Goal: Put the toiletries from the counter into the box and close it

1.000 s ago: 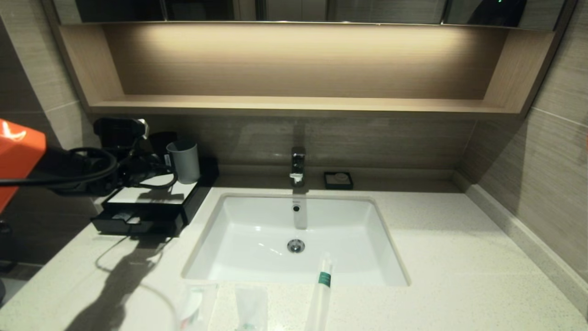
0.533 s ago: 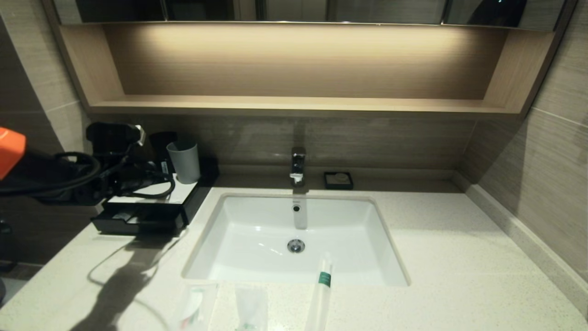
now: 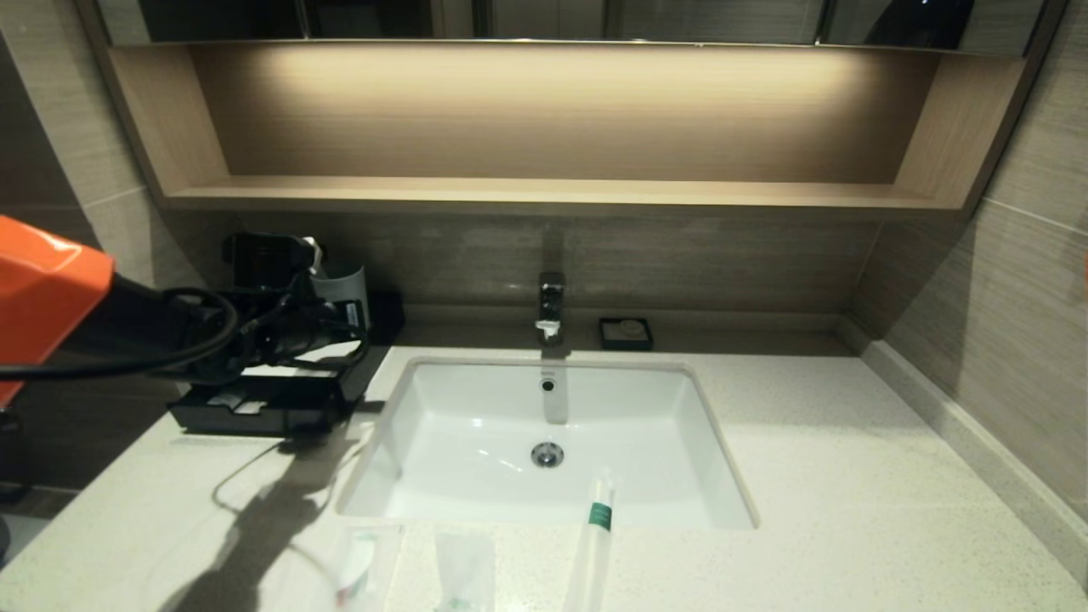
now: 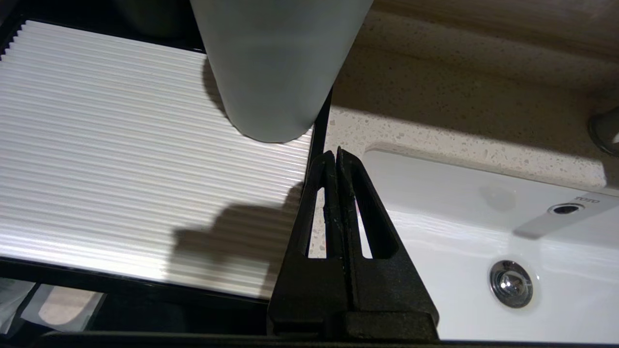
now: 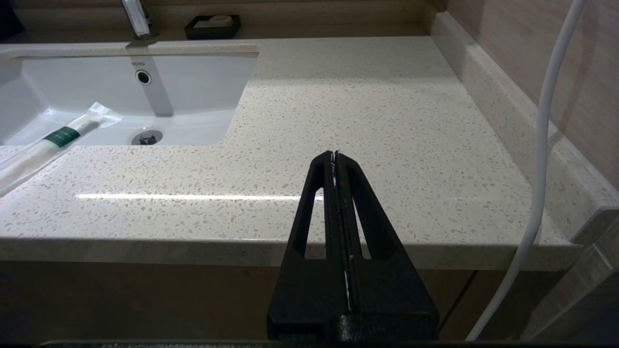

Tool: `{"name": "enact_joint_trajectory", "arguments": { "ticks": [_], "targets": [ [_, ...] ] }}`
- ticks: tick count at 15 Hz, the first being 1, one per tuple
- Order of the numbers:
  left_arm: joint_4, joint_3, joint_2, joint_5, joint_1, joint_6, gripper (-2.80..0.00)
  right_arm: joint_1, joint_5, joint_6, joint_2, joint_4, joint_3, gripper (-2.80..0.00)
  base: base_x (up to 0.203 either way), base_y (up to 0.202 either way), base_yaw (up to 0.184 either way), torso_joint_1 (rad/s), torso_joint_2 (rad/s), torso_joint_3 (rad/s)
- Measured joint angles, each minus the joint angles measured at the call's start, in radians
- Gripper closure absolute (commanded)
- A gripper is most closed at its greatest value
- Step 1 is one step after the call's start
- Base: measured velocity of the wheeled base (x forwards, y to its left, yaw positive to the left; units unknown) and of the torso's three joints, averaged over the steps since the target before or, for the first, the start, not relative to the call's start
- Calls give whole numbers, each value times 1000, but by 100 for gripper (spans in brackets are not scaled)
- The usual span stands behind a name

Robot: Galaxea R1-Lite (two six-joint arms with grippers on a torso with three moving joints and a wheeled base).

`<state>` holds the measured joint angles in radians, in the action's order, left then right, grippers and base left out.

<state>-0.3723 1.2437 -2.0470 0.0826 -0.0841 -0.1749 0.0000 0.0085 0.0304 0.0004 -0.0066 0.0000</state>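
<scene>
Left gripper (image 4: 335, 153): fingers pressed together, nothing held; hovering over box (image 3: 280, 399) right edge, just short of cup (image 4: 275, 67) standing on ribbed white panel (image 4: 121, 159). Box at 9 o'clock of sink (image 3: 476, 459), drawer (image 3: 225, 415) pulled out, wrapped items inside. Right gripper (image 5: 337, 155): closed, empty; parked off counter (image 5: 367, 116) front edge at 5 o'clock. Stick pack (image 3: 595, 535) at 6 o'clock, tip overhanging sink rim. Two sachets (image 3: 463, 569) at 7 o'clock on counter, beside pack.
</scene>
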Motion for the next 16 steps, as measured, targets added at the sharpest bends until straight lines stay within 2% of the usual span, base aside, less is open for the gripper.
{"name": "enact_joint_trajectory", "arguments": {
  "ticks": [16],
  "targets": [
    [-25, 121, -145, 37, 13, 30, 0, 0, 0, 0, 0, 0, 0, 0, 0, 0, 0, 0, 0, 0]
  ]
}}
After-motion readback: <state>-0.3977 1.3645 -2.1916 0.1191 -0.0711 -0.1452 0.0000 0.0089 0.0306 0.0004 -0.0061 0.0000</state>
